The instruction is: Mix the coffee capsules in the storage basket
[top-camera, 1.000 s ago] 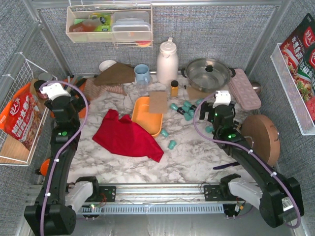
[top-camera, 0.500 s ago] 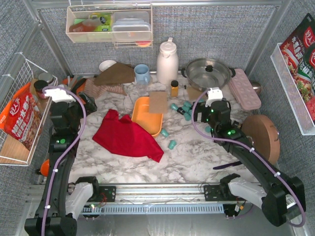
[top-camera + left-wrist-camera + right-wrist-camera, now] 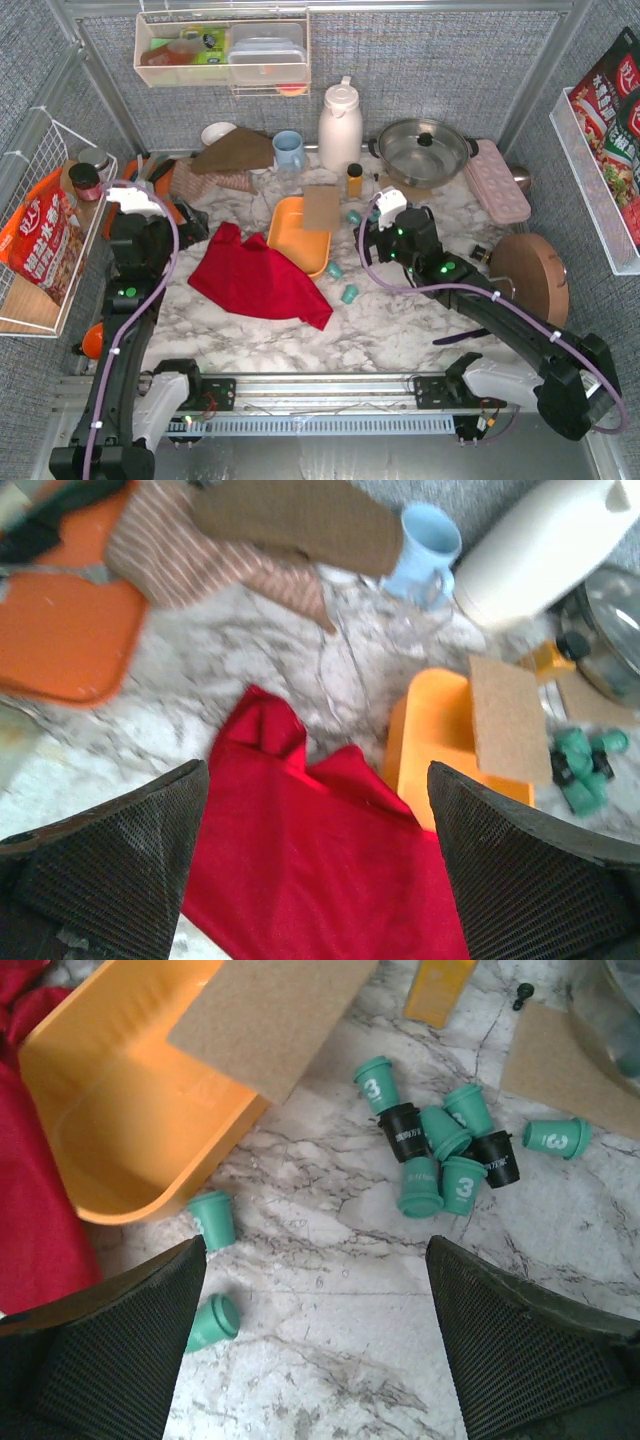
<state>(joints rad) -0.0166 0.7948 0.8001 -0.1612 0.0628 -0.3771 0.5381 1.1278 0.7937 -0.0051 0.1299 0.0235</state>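
Observation:
The storage basket (image 3: 291, 236) is an orange-yellow tray in the middle of the table, with nothing visible inside it (image 3: 110, 1090) and a cardboard piece (image 3: 322, 207) lying over its far end. Several teal and black coffee capsules (image 3: 440, 1150) lie clustered on the marble to its right. Two more teal capsules (image 3: 212, 1220) (image 3: 212, 1322) lie loose by its near corner. My right gripper (image 3: 374, 240) hovers open over bare marble between these two groups (image 3: 315, 1290), holding nothing. My left gripper (image 3: 183, 226) hangs open above a red cloth (image 3: 320, 860), left of the basket (image 3: 435, 730).
The red cloth (image 3: 260, 275) touches the basket's left side. At the back stand a white thermos (image 3: 340, 125), a blue mug (image 3: 288, 150), an amber bottle (image 3: 354, 180), a steel pot (image 3: 422, 150) and a pink egg tray (image 3: 497, 180). An orange cutting board (image 3: 60, 630) lies at the far left.
My right arm has swung left, from near the egg tray to above the capsules beside the basket. My left arm has shifted slightly forward towards the red cloth.

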